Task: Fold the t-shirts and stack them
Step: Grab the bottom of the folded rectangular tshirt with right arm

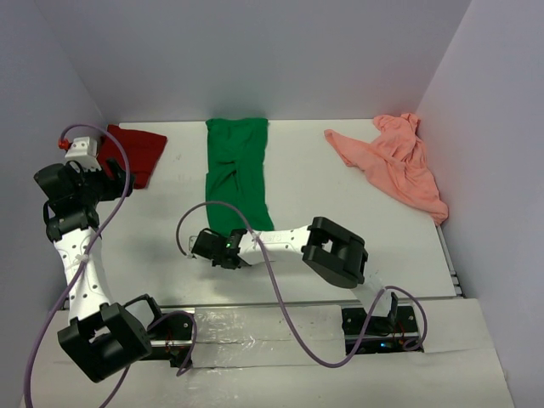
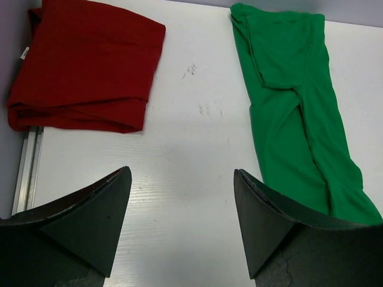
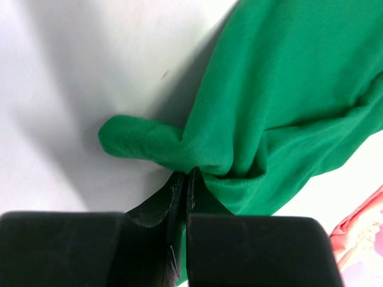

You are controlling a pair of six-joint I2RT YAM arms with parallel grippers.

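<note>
I have the right gripper (image 3: 187,176) down at the near end of the green t-shirt (image 1: 238,174), and on the right wrist view its fingers (image 3: 157,206) are pressed together with a bunched fold of green hem pinched between the tips, so it is clamped on that cloth. A small rolled lip of the hem sticks out to the left of the pinch, lying on the white table (image 1: 340,204). The green shirt lies as a long narrow strip running from the far edge of the table back toward the arms, roughly in the middle, with creases along its length. The left gripper (image 2: 182,173) hangs over the table on the left side with its jaws spread wide and nothing between them; through the gap I see bare tabletop. The dark red t-shirt (image 2: 84,66) sits folded into a neat block at the far left corner, well apart from the green one. The salmon-pink t-shirt (image 1: 395,166) is a crumpled heap at the far right, against the right wall (a sliver of it also shows at the lower right corner of the right wrist view).
</note>
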